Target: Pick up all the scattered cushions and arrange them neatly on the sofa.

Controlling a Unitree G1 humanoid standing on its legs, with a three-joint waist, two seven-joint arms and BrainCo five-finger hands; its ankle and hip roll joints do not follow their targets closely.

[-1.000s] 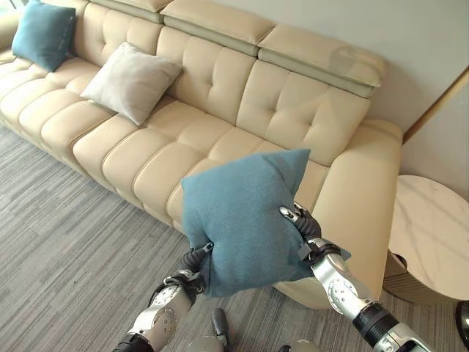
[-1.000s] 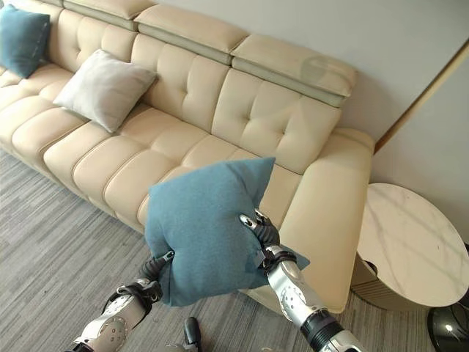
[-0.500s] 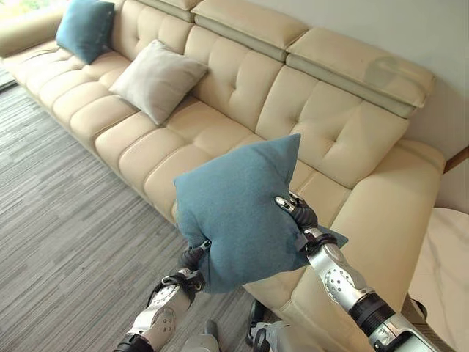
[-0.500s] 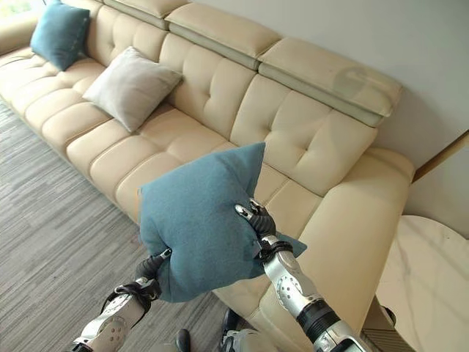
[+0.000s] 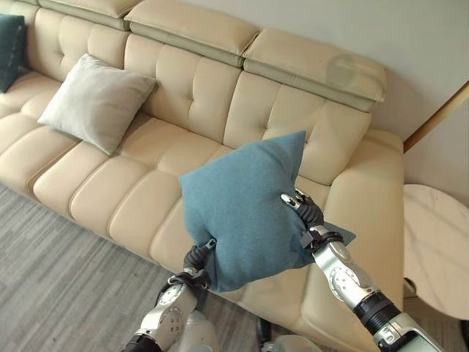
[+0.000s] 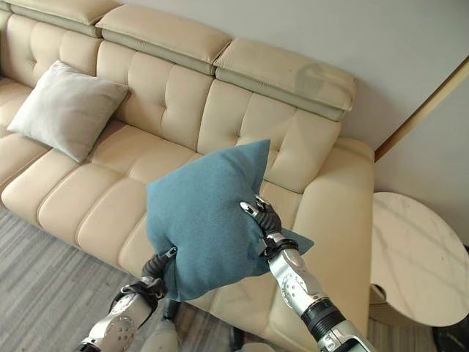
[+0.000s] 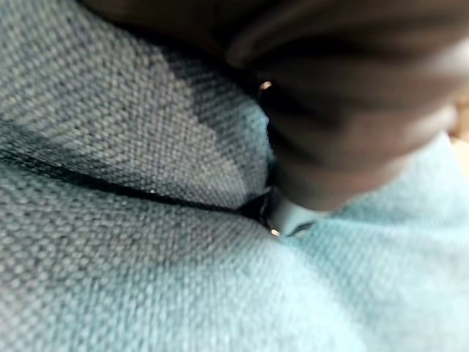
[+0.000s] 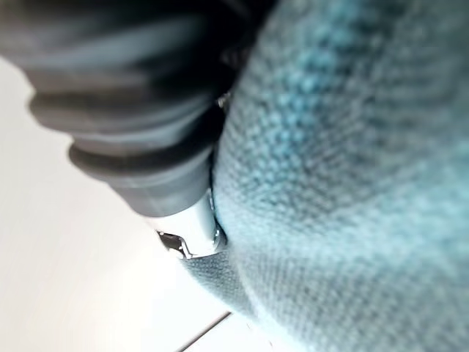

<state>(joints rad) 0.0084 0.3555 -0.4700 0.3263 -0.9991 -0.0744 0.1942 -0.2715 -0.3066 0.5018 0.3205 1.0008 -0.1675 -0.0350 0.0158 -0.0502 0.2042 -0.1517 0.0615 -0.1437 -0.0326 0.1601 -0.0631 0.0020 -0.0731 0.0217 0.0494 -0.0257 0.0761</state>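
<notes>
Saw bright, soft, even light over the sofa [image 5: 220,95], with no hard-edged shadows anywhere on it. Caught a mild sheen on the leather headrest [image 5: 341,70] and along the rounded seat pads. Found a faint, soft shadow on the seat just beside the grey cushion [image 5: 95,103], and deeper shade in the seams. Noted the blue cushion [image 5: 242,213] lit on its upper face and darker along its lower edge, near the left hand [image 5: 195,259]. Met harsher light in the wrist views: heavy shade in the cloth's crease, and a small bright glint on metal at the right hand [image 8: 132,132] against a pale, washed-out background.
</notes>
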